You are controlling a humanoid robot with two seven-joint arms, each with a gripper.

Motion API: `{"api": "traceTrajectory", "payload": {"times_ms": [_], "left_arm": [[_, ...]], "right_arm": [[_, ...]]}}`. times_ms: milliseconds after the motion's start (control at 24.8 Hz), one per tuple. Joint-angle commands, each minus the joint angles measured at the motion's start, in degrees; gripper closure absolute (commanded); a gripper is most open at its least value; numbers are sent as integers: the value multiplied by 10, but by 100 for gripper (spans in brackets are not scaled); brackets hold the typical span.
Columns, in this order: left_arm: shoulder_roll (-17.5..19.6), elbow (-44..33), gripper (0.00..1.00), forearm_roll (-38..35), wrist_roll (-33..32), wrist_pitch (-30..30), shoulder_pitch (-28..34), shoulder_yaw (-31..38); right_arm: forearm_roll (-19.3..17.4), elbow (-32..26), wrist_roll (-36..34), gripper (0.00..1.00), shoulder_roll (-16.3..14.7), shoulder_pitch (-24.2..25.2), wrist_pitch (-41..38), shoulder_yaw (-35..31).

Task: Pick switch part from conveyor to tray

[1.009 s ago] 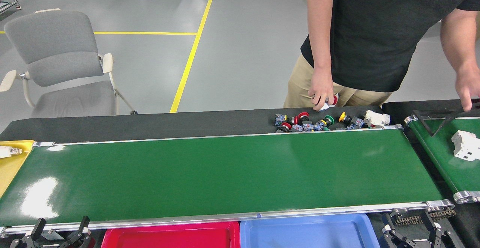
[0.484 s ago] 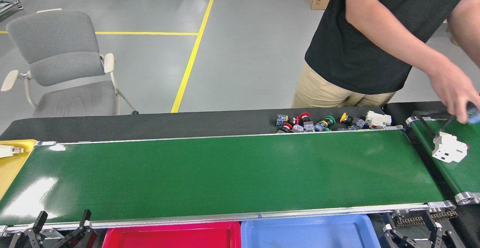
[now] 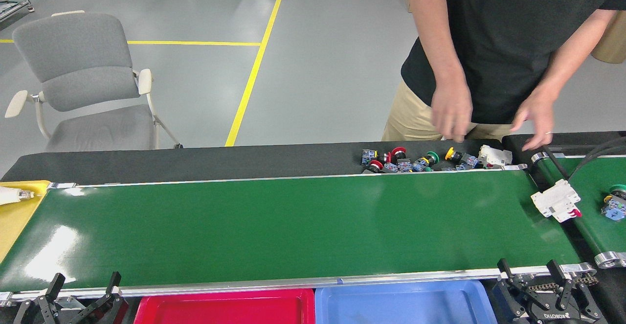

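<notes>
Now, from the head view, I count two belts: the long glossy green conveyor [image 3: 293, 231] with silver edge rails across the middle, and a smaller green belt [image 3: 594, 196] partly visible at far right. One white blocky switch part [image 3: 556, 200] with a small red tab lies tilted at the conveyor's right end, bridging the gap toward the smaller belt. One more part, a green-capped push button with a blue base [image 3: 614, 205], sits on the smaller belt near the right edge.

Along the near edge I see two trays: a red plastic tray [image 3: 225, 309] and a blue plastic tray [image 3: 401, 307] touching it on the right; what shows of both holds nothing. One yellow tray [image 3: 17, 211] at the left end holds a white part [image 3: 12, 196].

On the black foam strip [image 3: 195, 165] beyond the conveyor lies a loose pile of push buttons [image 3: 406, 160] with red, green and yellow caps, too jumbled to count, plus one white block [image 3: 495, 155] at its right end.

My left gripper [image 3: 84, 286] sits at the near left, its two fingers spread and pinching nothing. My right gripper [image 3: 532, 271] sits at the near right, fingers likewise spread and empty, well short of the switch part.

One person in a black shirt [image 3: 508, 45] stands on the far side, two hands [image 3: 452, 111] hovering above the pile. One grey chair [image 3: 83, 79] stands far left.
</notes>
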Motion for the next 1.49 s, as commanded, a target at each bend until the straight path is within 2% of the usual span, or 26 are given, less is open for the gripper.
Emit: {"api": "traceTrajectory", "payload": {"times_ms": [0, 202, 606, 848, 1251, 1453], "left_arm": [[5, -6, 0, 2, 2, -2, -4, 3], [7, -6, 0, 1, 2, -2, -5, 2], [7, -5, 0, 1, 1, -2, -14, 1], [7, -5, 0, 0, -2, -2, -17, 1], [7, 0, 0, -1, -3, -2, -27, 1], [7, 1, 0, -1, -4, -2, -33, -12]], "right_arm": [[0, 8, 4, 2, -8, -13, 5, -1], [0, 33, 5, 2, -8, -20, 5, -1], [14, 97, 32, 2, -10, -79, 32, -1], [26, 152, 32, 2, -26, -131, 39, 0], [25, 240, 29, 2, -32, -214, 83, 88], [25, 276, 29, 2, -30, -243, 91, 94]]}}
